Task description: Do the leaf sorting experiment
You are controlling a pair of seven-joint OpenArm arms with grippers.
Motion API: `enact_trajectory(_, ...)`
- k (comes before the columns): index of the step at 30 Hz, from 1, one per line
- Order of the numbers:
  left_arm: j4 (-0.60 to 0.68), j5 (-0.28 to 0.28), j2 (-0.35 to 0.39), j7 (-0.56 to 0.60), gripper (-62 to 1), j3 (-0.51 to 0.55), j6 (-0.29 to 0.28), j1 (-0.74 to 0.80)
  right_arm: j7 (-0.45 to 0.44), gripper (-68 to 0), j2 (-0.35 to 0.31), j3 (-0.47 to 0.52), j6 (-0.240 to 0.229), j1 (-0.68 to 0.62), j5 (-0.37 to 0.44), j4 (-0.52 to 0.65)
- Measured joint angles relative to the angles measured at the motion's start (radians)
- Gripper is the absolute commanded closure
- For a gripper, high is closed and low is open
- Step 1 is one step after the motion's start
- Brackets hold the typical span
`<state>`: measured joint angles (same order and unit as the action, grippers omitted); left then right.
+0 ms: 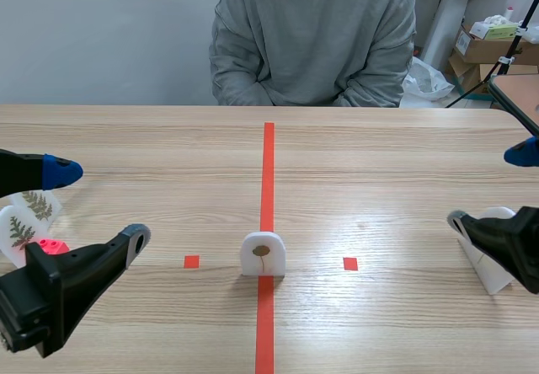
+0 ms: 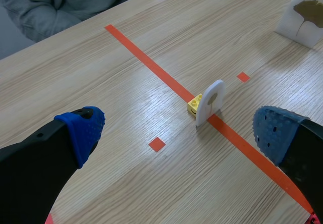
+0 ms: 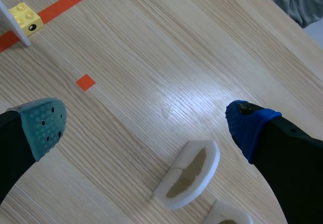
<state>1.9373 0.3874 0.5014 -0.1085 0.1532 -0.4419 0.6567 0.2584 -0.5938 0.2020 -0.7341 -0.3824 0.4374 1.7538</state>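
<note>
My left tool (image 2: 179,133) is spread wide. The white leaf card (image 2: 211,102) stands upright on the red tape line (image 2: 151,65) at my one o'clock, with a yellow brick (image 2: 194,104) touching its far face. My right tool (image 3: 147,125) gapes wide too, and a second card (image 3: 189,176) sits on the surface (image 3: 166,47) at its six o'clock.

Wide-spread left tool (image 2: 179,135), white leaf card (image 2: 209,103) upright against yellow brick (image 2: 194,104) ahead, second card (image 2: 303,17) beyond
</note>
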Motion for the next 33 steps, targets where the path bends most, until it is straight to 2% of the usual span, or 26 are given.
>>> enact_trajectory(4,0.000,0.000,0.000,0.000,-62.3,0.000,0.000,0.000,0.018,-66.7,-0.010,-0.082,0.000,0.039,-0.003,0.000)
enact_trajectory(8,0.000,0.000,0.000,0.000,-62.3,0.000,0.000,0.000,0.017,-66.7,-0.019,-0.197,-0.004,0.094,-0.063,-0.019)
enact_trajectory(10,0.000,0.000,0.000,0.000,-62.3,0.000,0.000,0.000,0.016,-66.7,-0.019,-0.254,-0.004,0.133,-0.074,-0.050)
enact_trajectory(21,0.000,0.001,0.000,0.000,-62.3,0.000,0.000,0.000,0.003,-66.7,-0.011,-0.557,-0.003,0.368,-0.247,-0.219)
enact_trajectory(26,0.000,0.003,0.000,0.000,-62.3,0.000,0.000,0.000,-0.027,-66.7,0.042,-0.635,-0.003,0.468,-0.306,-0.304)
enact_trajectory(33,0.000,0.003,0.000,0.000,-62.3,0.000,0.000,0.000,-0.052,-66.7,0.165,-0.756,-0.003,0.584,-0.356,-0.439)
